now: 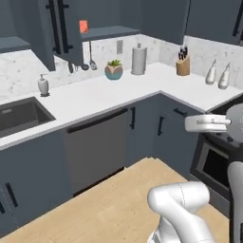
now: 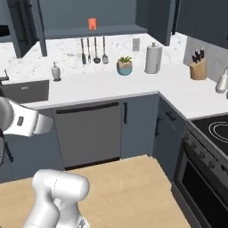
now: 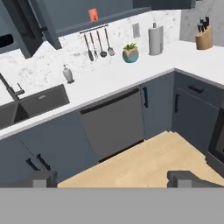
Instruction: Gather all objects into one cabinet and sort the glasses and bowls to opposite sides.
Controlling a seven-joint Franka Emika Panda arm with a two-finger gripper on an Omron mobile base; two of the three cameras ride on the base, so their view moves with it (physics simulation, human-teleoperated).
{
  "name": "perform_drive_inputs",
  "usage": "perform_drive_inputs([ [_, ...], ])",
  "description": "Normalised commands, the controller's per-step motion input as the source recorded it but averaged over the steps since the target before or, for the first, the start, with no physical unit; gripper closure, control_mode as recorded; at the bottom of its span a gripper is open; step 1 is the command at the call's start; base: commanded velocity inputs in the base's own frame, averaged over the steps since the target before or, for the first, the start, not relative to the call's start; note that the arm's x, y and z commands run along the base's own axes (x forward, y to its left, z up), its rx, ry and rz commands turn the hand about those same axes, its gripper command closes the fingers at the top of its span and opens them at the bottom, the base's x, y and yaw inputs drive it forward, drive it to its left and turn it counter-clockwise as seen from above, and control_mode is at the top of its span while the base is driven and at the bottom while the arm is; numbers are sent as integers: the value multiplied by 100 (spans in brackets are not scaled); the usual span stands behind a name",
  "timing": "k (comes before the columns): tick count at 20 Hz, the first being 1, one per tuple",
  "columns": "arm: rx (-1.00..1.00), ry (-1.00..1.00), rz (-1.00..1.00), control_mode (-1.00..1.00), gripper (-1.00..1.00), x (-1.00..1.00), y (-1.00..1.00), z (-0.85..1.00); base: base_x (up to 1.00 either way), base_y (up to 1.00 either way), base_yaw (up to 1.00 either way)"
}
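While jaws wide, orange cup [image 2: 92, 23] seemingly shelved.

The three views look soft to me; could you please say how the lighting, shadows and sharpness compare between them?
Left base view: even, flat light, faint shadow under the open cabinet, edges slightly blurred. Right base view: the same soft light, no glare on the counter, the orange cup small and fuzzy. Hand view: wide-angle, the open tool dark and blurred at the bottom, the sink in deeper shade.

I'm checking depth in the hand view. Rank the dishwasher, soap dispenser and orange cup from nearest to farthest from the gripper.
1. Dishwasher: under the counter, just ahead of the gripper.
2. Soap dispenser: on the counter by the sink.
3. Orange cup: up in the open wall cabinet.
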Motion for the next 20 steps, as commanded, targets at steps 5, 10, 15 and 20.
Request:
perform_drive_inputs([
  [5,0,0,0,100,-100,0,0,0,27,-74,38],
  [10,0,0,0,100,-100,0,0,0,24,-51,46],
  [15,0,0,0,100,-100,0,0,0,8,-26,28],
  [20,0,0,0,100,-100,0,0,0,0,-15,4],
])
